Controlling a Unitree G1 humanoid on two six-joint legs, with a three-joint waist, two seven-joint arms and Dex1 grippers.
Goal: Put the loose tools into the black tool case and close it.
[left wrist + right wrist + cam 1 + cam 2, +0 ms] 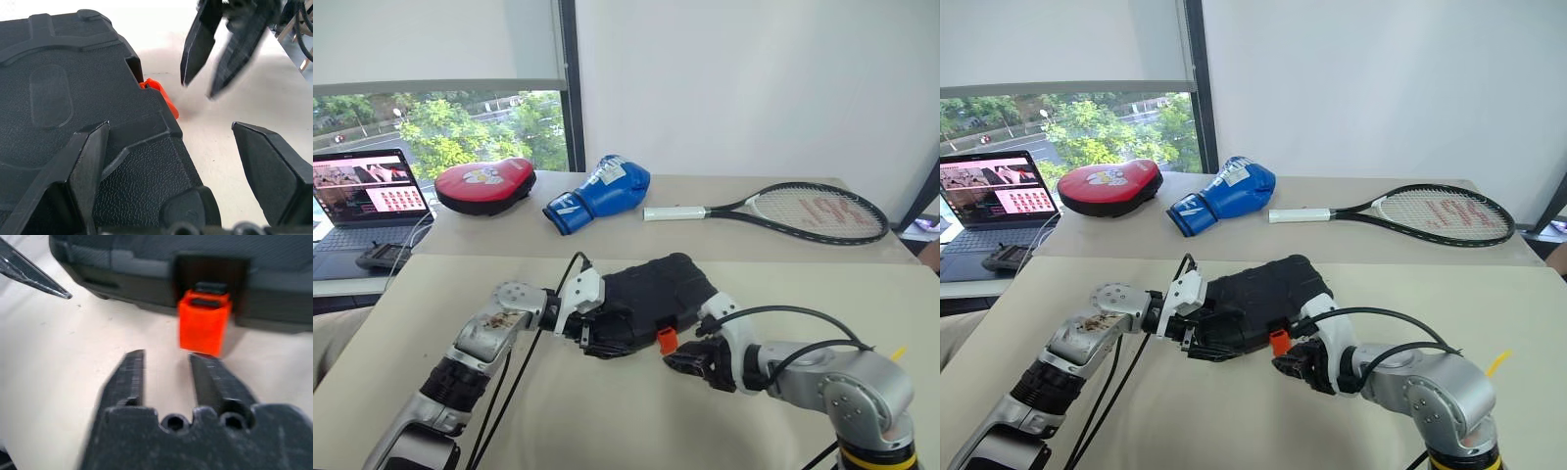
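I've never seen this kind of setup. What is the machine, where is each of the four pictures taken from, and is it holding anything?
A two-armed humanoid robot. Two pictures come from its head, looking down over the arms; the other two from cameras on each wrist. On the table lies the closed black tool case with an orange latch. The left gripper stands open at the case's corner, one finger over the lid. The right gripper is open just short of the latch, holding nothing. Behind lie a red pad, a blue boxing glove, a tennis racket and a laptop.
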